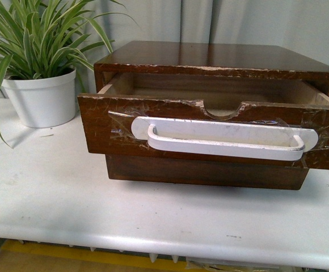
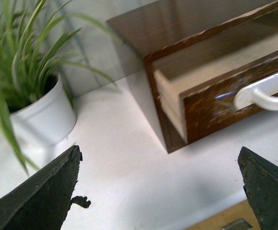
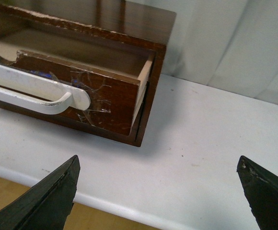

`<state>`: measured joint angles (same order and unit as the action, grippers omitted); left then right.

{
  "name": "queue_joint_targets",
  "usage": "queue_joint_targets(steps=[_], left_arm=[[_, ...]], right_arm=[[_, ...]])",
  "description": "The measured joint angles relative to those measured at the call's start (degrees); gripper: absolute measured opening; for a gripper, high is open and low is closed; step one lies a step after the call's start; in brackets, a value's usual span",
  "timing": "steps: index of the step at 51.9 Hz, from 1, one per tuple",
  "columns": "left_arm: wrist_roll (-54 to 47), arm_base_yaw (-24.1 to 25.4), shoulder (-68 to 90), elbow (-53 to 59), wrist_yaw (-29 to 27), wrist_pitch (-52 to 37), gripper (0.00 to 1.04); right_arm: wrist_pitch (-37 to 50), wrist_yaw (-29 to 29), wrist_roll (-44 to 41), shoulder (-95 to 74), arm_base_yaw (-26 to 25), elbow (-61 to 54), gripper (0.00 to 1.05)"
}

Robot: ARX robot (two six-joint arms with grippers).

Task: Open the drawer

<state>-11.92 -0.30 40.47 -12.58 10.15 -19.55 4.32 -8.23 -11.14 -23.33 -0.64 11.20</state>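
The drawer [image 1: 102,127] is a wide shallow dark-brown wooden one, pulled partly out of its cabinet [image 1: 210,56]. Its long white bar handle [image 1: 224,139] is held on with clear tape, and its chipped top edge has a semicircular notch [image 1: 221,110]. Neither arm shows in the front view. My left gripper [image 2: 160,191] is open and empty, over the table off the drawer's left corner [image 2: 196,112]. My right gripper [image 3: 158,191] is open and empty, over the table off the drawer's right corner [image 3: 115,103]. Neither touches the drawer.
A spider plant in a white pot [image 1: 39,99] stands at the back left of the white table [image 1: 68,198], also in the left wrist view [image 2: 43,117]. A plain dark wood front [image 1: 207,173] sits below the drawer. The table's front edge [image 3: 105,203] lies under the right gripper.
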Motion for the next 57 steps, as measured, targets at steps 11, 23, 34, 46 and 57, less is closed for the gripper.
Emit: queue_joint_targets(steps=[11, 23, 34, 46, 57], left_arm=[[6.0, 6.1, -14.7, 7.0, -1.6, 9.2, 0.99], [8.4, 8.9, -18.2, 7.6, 0.3, 11.8, 0.99], [11.1, 1.7, -22.6, 12.1, -9.7, 1.3, 0.61], [11.3, 0.5, -27.0, 12.1, -10.1, 5.9, 0.18], [11.8, 0.4, -29.9, 12.1, -10.1, 8.8, 0.04]], right_arm=[[-9.6, 8.0, 8.5, 15.4, 0.3, -4.9, 0.96], [-9.7, 7.1, 16.3, 18.7, -2.1, -6.2, 0.96], [-4.5, 8.0, 12.0, 22.0, 0.5, -9.3, 0.60], [-4.5, 8.2, 11.4, 23.1, 0.5, -10.8, 0.15], [-4.5, 8.2, 11.2, 23.1, 0.5, -10.8, 0.01]])
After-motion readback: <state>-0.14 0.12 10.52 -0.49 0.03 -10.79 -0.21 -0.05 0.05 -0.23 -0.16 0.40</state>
